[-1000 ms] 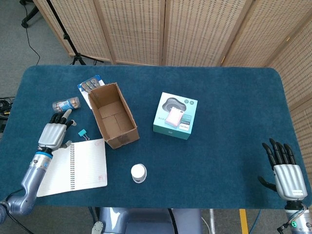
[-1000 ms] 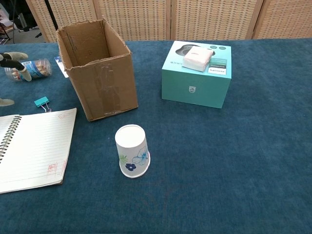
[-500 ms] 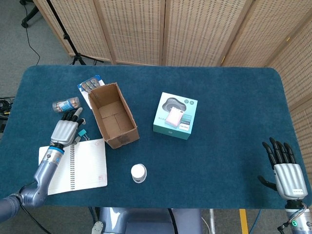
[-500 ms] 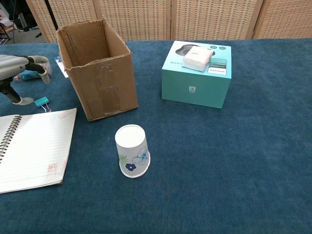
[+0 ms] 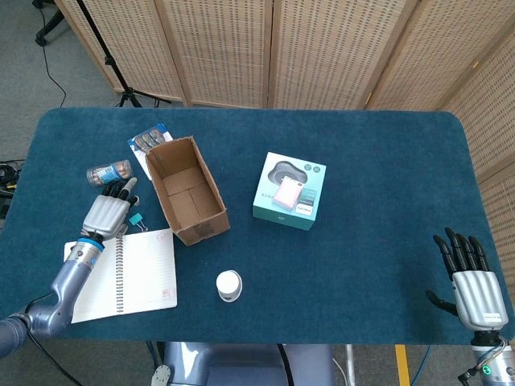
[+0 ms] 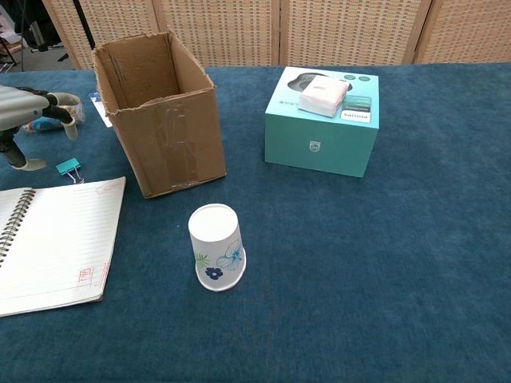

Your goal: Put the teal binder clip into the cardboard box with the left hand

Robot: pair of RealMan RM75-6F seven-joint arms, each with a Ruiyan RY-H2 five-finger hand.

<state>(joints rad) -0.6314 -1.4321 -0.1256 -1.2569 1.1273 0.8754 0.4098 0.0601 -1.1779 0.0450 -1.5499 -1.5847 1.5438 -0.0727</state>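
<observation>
The teal binder clip point(image 5: 136, 219) point(image 6: 69, 167) lies on the blue table just above the notebook's top corner. My left hand point(image 5: 107, 213) point(image 6: 24, 120) hovers right beside it on its left, fingers spread and holding nothing, fingertips point(image 5: 125, 188) pointing away from me. The open cardboard box point(image 5: 186, 190) point(image 6: 156, 112) stands upright just right of the clip, empty inside. My right hand point(image 5: 469, 277) hovers open at the table's near right corner, far from everything.
An open spiral notebook point(image 5: 129, 273) point(image 6: 49, 239) lies below the clip. A clear bottle point(image 5: 110, 172) lies behind my left hand, a blister pack point(image 5: 149, 140) beyond it. An upturned paper cup point(image 6: 216, 247) and a teal product box point(image 6: 323, 120) stand to the right.
My left hand has moved right and forward from the table's left side to just beside the clip, then held nearly still. The clip and the right hand have not moved.
</observation>
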